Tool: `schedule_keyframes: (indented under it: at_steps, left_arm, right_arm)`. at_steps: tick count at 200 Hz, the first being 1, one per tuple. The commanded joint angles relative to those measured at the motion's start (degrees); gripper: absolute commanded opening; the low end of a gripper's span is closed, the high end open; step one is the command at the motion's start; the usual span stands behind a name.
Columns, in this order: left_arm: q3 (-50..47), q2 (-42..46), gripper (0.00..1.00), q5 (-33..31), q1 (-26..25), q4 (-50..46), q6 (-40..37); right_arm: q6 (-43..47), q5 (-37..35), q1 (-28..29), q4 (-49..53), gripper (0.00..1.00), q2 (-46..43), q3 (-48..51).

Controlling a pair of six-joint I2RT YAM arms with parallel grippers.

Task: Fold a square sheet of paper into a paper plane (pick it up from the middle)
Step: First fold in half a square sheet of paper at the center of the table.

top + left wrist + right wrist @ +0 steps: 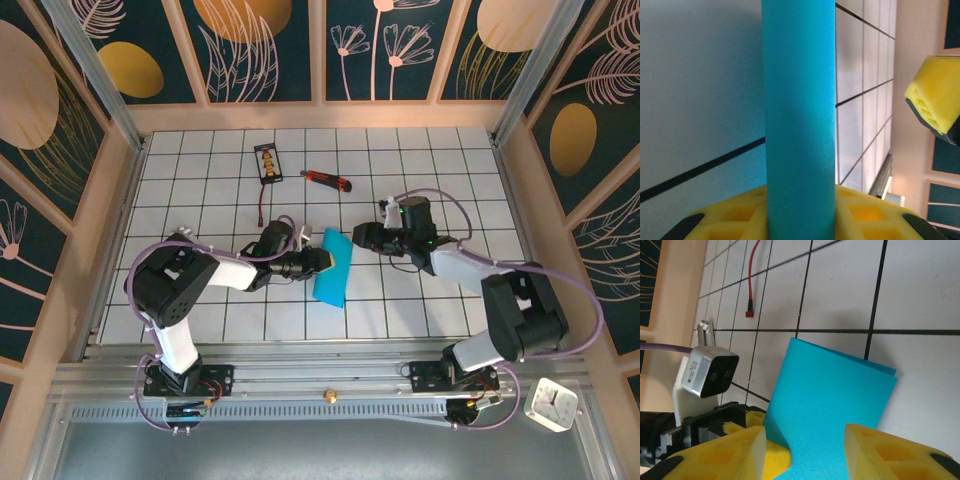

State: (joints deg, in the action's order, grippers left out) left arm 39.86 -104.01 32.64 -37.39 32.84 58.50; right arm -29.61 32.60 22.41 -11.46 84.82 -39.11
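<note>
Grid table [400, 310]: your work sits mid-table. The cyan sheet of paper [333, 272] is doubled over once, with two layers showing at one corner. No nose folds or wings yet, so most of the plane is left. Left gripper [318, 260] is clamped on its left edge. Right gripper [363, 238] straddles the far-right corner, jaws apart, gripping nothing.

Cyan-blue on thin folded paper sheet [332, 267]; white with black grid lines on flat tabletop [400, 160]; red and black on utility knife [327, 180]; yellow on foam finger pads [735, 450]
</note>
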Motion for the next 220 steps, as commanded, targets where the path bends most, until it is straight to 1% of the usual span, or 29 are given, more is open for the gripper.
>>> schedule_keyframes:
  at_steps: [1, 29, 59, 99, 149, 185, 220]
  left_arm:
    - [-0.2, -0.68, 0.31, -3.28, 0.3, -4.23, -3.26]
    - [-0.31, -0.98, 0.3, -6.3, 0.26, -6.4, -3.82]
    - [0.4, -1.13, 0.29, -9.22, 0.27, -10.42, -5.92]
    - [0.1, -0.77, 0.29, -11.82, 0.19, -12.77, -6.85]
    - [-0.87, -0.56, 0.3, -13.91, 0.23, -12.81, -6.55]
    - [-1.34, -0.87, 0.31, -13.79, 0.21, -12.79, -6.46]
    - [-1.32, -0.24, 0.32, -15.15, 0.2, -13.92, -6.97]
  right_arm:
    - [-1.9, -0.26, 1.79, -6.36, 0.44, 3.21, -0.2]
    - [-1.77, -0.21, 2.28, -6.46, 0.42, 6.08, -1.22]
    - [-0.9, -0.28, 2.2, -5.85, 0.41, 6.96, -1.56]
    - [-0.99, -0.16, 2.66, -6.45, 0.38, 7.92, -1.22]
    - [-1.07, -1.23, 4.35, -6.19, 0.31, 11.36, -2.61]
    - [-1.0, -1.3, 4.91, -6.1, 0.29, 13.6, -3.25]
    - [-0.81, -3.25, 5.0, -5.59, 0.25, 15.91, -2.97]
